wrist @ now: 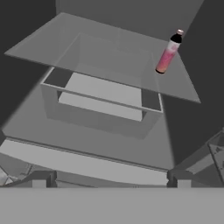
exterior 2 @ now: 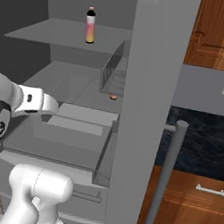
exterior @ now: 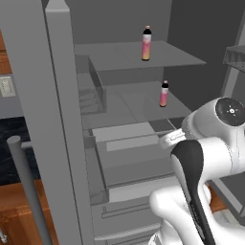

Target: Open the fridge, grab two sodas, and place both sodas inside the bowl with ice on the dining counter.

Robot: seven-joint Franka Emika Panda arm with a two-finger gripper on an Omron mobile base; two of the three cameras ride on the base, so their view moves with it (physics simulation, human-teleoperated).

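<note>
nearest, the tool (wrist: pixel 111 186) hangs with its two dark fingertips spread wide and nothing between them, aimed into the open fridge (exterior: pixel 62 119). just beyond lies the pulled-out drawer (wrist: pixel 103 103), then the glass lower shelf (wrist: pixel 109 57), where one pink soda (wrist: pixel 167 53) stands upright near its right edge. farther and higher, on the upper shelf (exterior: pixel 143 55), a second soda (exterior: pixel 146 44) stands upright, shading to orange-yellow at its base.

both bottles look light, stiff and smooth (probably slippery, and narrow enough to tip at a nudge). my judgement: take the lower one first, across the pink body at mid-height rather than the thin black neck, coming in level so the fingertips pass on either side.

in the way: the drawer's front edge sits beneath the approach, the upper shelf hangs over the lower bottle, and the open door (exterior 2: pixel 148 104) with its long handle (exterior 2: pixel 168 177) crowds the right side. a small reddish thing (exterior 2: pixel 114 97) lies by the door bin; i cannot tell what.
</note>
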